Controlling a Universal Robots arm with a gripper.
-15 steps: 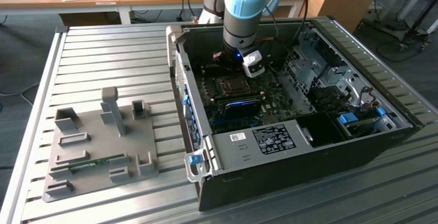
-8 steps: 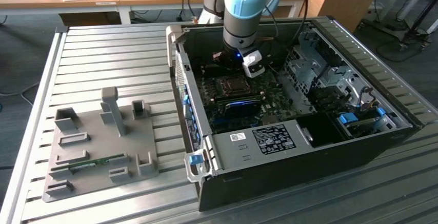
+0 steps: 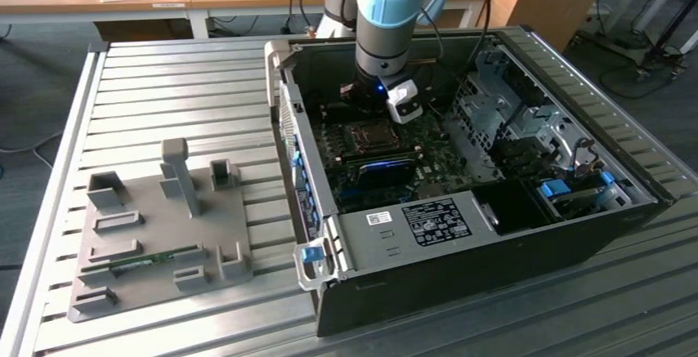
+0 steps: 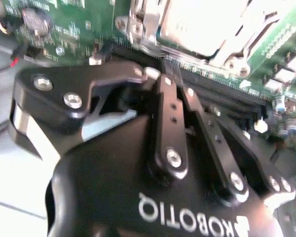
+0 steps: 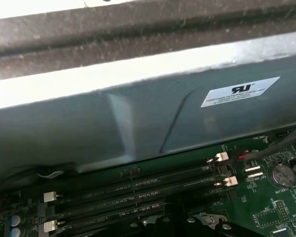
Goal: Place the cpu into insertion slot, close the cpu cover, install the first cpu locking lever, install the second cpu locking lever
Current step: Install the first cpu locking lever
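Note:
The cpu [image 4: 200, 19] shows a bright silvery top and lies in its socket on the green motherboard [image 4: 64, 34]. The cpu cover [image 4: 237, 47], a thin metal frame, lies flat around it. In the exterior view the socket [image 3: 371, 135] sits mid-board inside the open computer case [image 3: 458, 234]. My gripper [image 4: 164, 69] hovers just beside the socket's edge, next to the memory slots [image 4: 222, 94]. Its two black fingers [image 4: 170, 113] meet at the tips with no gap, and nothing shows between them. In the exterior view the gripper [image 3: 374, 108] hangs under the blue arm, right behind the socket.
The case's grey side wall [image 5: 138, 123] with a white sticker [image 5: 239, 91] rises close behind the memory slots [image 5: 133, 190]. A coin battery [image 5: 283, 174] sits on the board. At the exterior view's left, a grey fixture plate [image 3: 158, 234] lies on the slatted table [image 3: 163, 95].

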